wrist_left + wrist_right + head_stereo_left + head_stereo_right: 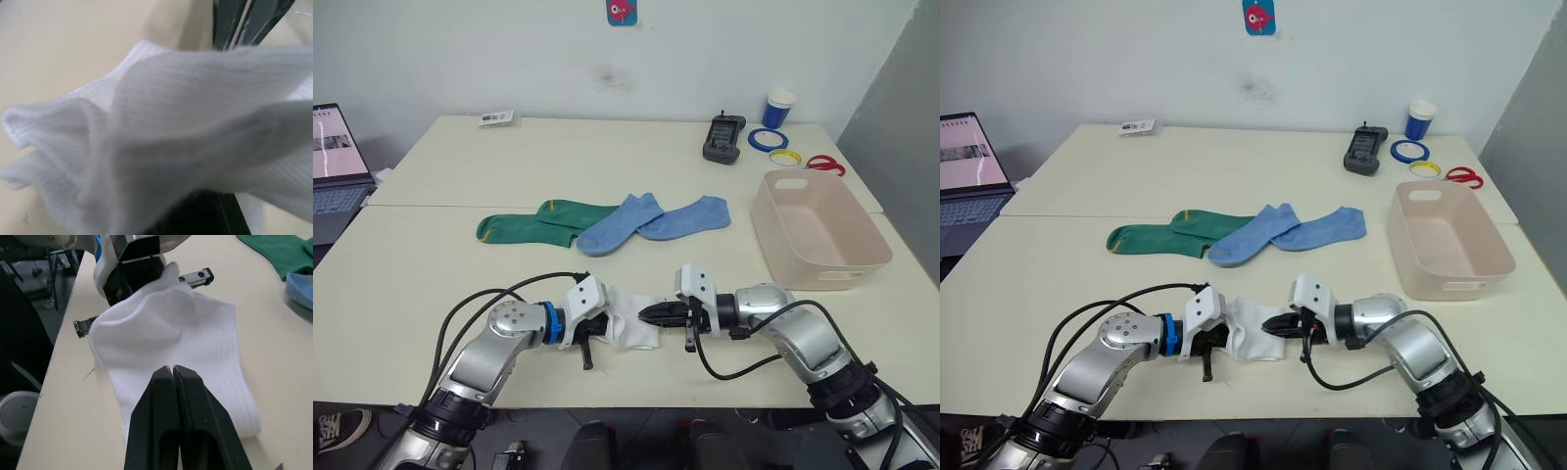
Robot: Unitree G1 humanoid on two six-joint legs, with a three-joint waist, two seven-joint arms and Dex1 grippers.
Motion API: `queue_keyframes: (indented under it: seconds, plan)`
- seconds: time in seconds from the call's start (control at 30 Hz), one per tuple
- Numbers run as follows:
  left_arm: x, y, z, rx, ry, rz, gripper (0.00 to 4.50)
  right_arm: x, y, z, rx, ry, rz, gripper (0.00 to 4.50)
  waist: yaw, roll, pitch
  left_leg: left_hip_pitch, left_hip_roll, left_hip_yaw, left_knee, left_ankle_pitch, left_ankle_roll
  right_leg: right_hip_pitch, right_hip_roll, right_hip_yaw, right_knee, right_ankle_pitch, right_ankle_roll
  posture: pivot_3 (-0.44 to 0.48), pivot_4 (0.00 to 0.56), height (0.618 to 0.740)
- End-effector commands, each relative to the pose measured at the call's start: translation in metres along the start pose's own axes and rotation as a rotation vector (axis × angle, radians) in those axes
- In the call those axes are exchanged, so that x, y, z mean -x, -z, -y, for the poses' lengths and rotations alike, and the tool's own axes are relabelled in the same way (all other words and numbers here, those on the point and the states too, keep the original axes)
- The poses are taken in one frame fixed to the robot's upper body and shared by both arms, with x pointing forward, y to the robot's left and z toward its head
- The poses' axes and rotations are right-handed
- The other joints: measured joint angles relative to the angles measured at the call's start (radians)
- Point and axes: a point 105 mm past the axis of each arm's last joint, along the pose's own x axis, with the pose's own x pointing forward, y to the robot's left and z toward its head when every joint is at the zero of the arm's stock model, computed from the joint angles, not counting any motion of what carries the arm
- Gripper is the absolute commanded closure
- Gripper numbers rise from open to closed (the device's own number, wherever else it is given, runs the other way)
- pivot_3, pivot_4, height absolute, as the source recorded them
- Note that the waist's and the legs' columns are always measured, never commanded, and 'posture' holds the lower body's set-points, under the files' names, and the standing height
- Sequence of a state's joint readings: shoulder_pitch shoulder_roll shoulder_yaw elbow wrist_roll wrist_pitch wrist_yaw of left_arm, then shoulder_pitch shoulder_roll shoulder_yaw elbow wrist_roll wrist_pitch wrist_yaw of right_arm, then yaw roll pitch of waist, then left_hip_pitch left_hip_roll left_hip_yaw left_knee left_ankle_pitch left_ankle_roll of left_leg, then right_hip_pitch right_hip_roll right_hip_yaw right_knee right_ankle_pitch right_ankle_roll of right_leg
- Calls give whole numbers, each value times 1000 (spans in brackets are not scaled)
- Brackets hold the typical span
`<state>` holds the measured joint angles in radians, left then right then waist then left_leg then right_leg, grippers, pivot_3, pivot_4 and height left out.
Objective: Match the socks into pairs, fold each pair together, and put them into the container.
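At the far left edge of the left eye view a laptop [335, 162] sits open on a neighbouring surface. On the cream table [440, 264], a small white card [496, 118] lies near the upper left of the tabletop.

Toward the middle of the frame the green socks [533, 224] with yellow trim lie flat, one overlapping the other, and just right of them the two light blue socks [646, 220] lie crossed, the left one resting over the end of a green sock.

In the lower centre, near the table's front edge, the left gripper [590, 336] points rightward with its fingers closed on the bunched end of the white socks [628, 323]. Facing it from the right, the right gripper [173, 369] has its two black fingers clenched together, the tips over the white fabric, which lies in a ribbed layer on the table between the two grippers.

Further right, the pale pink container [818, 230] stands empty in the right middle of the frame. Behind it, at upper right, are a dark handheld device [724, 137], a blue cup [779, 108], rolls of tape [776, 147] and red scissors [824, 164].
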<state>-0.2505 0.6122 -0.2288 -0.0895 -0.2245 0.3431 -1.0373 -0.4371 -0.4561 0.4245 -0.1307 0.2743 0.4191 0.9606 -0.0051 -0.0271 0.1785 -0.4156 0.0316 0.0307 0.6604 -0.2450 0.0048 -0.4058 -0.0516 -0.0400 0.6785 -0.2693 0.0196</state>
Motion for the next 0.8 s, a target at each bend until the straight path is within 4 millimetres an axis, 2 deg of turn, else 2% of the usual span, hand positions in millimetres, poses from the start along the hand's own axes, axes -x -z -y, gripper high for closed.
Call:
queue_keyframes:
  seconds: [0.03,0.23,0.47,0.63,0.8]
  plan:
    - [-1,6,5,6,25,-36,4500,-4,9,2,37,10,-17,4469,0,0,0,0,0,0,0,0,0,0,0,0,0,0,0,0,150,740]
    - [9,1,6,7,36,-36,4500,-10,22,7,18,27,-35,4469,0,0,0,0,0,0,0,0,0,0,0,0,0,0,0,0,150,740]
    - [52,-13,-10,-23,-30,-59,4500,-15,23,8,12,29,-30,4469,-3,0,0,1,2,0,0,0,0,0,1,0,1,0,-1,0,150,740]
    - [72,-42,-25,-41,-84,13,4500,-16,22,8,3,29,-27,4469,-2,0,0,0,1,0,0,0,0,0,1,0,1,0,-1,0,150,740]
    - [60,-83,-13,-38,-9,165,4500,-17,23,9,5,24,-34,4469,-1,0,0,0,1,0,0,0,0,0,1,0,1,0,-1,0,150,740]
